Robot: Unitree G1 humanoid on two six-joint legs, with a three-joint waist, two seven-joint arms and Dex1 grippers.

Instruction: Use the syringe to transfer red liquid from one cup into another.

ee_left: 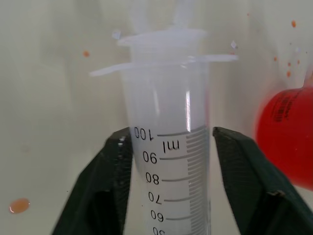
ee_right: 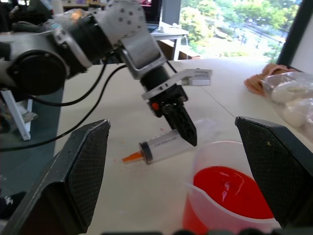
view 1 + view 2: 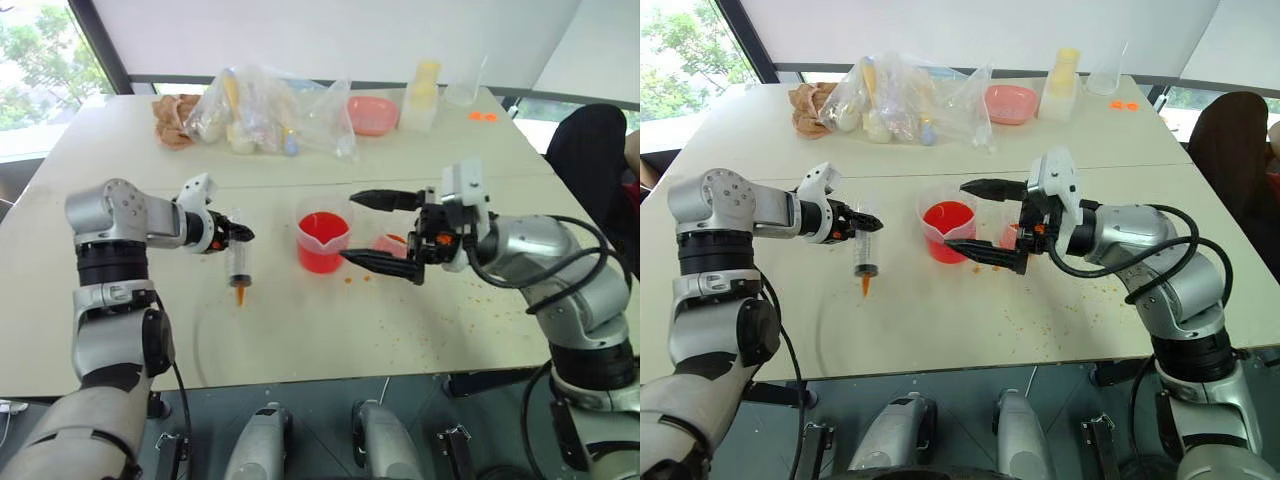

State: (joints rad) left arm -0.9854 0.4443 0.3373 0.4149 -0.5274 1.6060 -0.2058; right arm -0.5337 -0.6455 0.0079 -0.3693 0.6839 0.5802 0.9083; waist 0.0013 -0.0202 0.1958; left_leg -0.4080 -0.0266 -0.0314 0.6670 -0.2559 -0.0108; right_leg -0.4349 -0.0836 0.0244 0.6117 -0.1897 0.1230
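Syringe (image 3: 238, 262), large clear plastic with orange tip, lies on the white speckled table (image 3: 300, 340) left of the red-filled spouted beaker (image 3: 322, 241), between my left gripper's (image 3: 243, 233) parted fingers, one touching; right gripper (image 3: 372, 230) gapes wide beside the beaker, holding nothing; bare tabletop nearer me.

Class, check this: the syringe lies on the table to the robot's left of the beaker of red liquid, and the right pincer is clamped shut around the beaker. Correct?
One error. The right pincer is wide open, not shut: its fingers stand apart on either side of the beaker, as the right wrist view shows. The syringe does lie to the beaker's left.
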